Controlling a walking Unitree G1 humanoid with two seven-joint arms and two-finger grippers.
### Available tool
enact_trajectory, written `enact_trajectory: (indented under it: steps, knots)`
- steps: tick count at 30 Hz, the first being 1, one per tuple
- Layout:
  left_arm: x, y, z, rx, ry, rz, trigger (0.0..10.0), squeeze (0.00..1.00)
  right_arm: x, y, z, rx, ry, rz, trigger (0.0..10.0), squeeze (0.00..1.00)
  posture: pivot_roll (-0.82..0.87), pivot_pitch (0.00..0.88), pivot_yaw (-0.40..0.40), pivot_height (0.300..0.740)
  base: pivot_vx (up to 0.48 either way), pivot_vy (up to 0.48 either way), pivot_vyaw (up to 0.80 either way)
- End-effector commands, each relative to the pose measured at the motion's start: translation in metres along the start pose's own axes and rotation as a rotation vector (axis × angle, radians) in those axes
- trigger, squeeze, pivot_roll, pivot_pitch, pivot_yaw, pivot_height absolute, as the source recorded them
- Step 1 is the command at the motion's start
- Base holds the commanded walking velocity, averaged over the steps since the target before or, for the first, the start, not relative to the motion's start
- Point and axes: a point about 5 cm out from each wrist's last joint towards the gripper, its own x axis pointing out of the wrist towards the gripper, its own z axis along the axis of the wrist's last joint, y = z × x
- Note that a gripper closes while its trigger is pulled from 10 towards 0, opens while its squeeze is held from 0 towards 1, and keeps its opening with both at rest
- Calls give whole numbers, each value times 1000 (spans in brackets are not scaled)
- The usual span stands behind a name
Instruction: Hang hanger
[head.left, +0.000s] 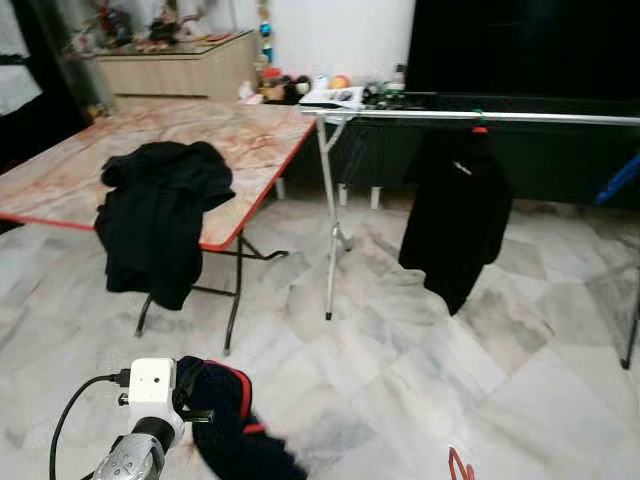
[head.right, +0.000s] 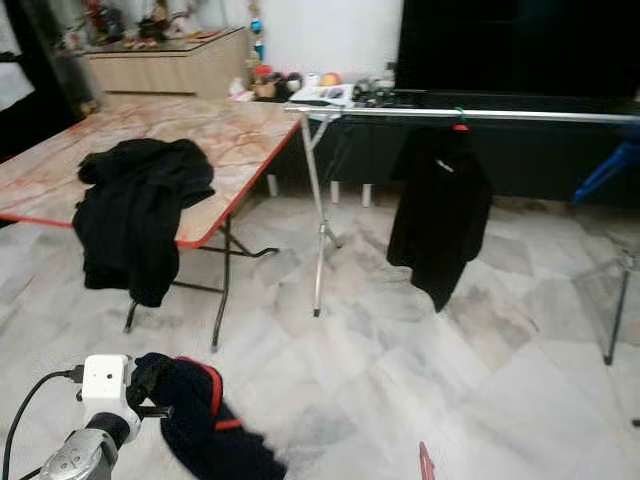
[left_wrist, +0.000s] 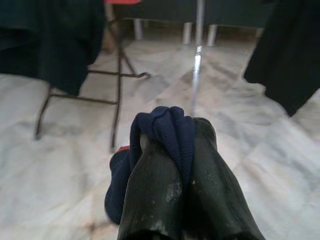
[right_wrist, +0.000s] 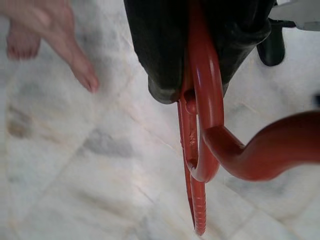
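Left gripper (left_wrist: 172, 150) low over the marble floor (head.left: 420, 380), fingers (left_wrist: 150, 195) clamped together on a fold of navy garment (left_wrist: 167, 132) with red trim; the rest of the cloth hangs below the gripper, seen at the bottom of the head views (head.left: 235, 420).

Right gripper (right_wrist: 192, 87) pinched shut on a red plastic hanger (right_wrist: 205, 125), holding it at the hook and neck; the hook curls out past the fingertips and the hanger's body runs off to the side. A sliver of the red hanger shows at the bottom edge of the left eye view (head.left: 458, 465).

Person's bare foot (right_wrist: 47, 37) on the floor, near the right gripper in its wrist view.

Ahead: drying rack, horizontal silver rail (head.left: 480, 117) on a thin upright leg (head.left: 330, 220). One black garment (head.left: 455, 215) hangs from the rail on a green-hooked hanger (head.left: 480, 128).

Left of the rack: folding table (head.left: 200, 135) with a marbled top and red edge. Black jacket (head.left: 155, 220) draped over its near edge, hanging down past the tabletop.

Wooden cabinet (head.left: 180, 65) against the back wall, clutter on top, too blurred to identify.
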Motion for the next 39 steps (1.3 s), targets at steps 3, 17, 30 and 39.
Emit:
enact_trajectory:
  steps: [3,17,30,39]
  knots:
    - [-1,6,7,10,-18,11,10000,0,0,4,1,0,-3,9,10000,0,93,13,80,740,0,380,0]
    - [-1,6,9,10,-17,4,10000,0,0,2,2,4,-6,4,10000,0,79,17,81,740,0,379,0]
    - [-1,8,11,12,-17,4,10000,0,0,5,1,10,-2,6,10000,0,87,25,85,740,0,380,0]
    - [-2,7,11,11,-14,0,10000,0,1,5,2,7,-4,6,10000,0,95,28,82,740,0,378,0]
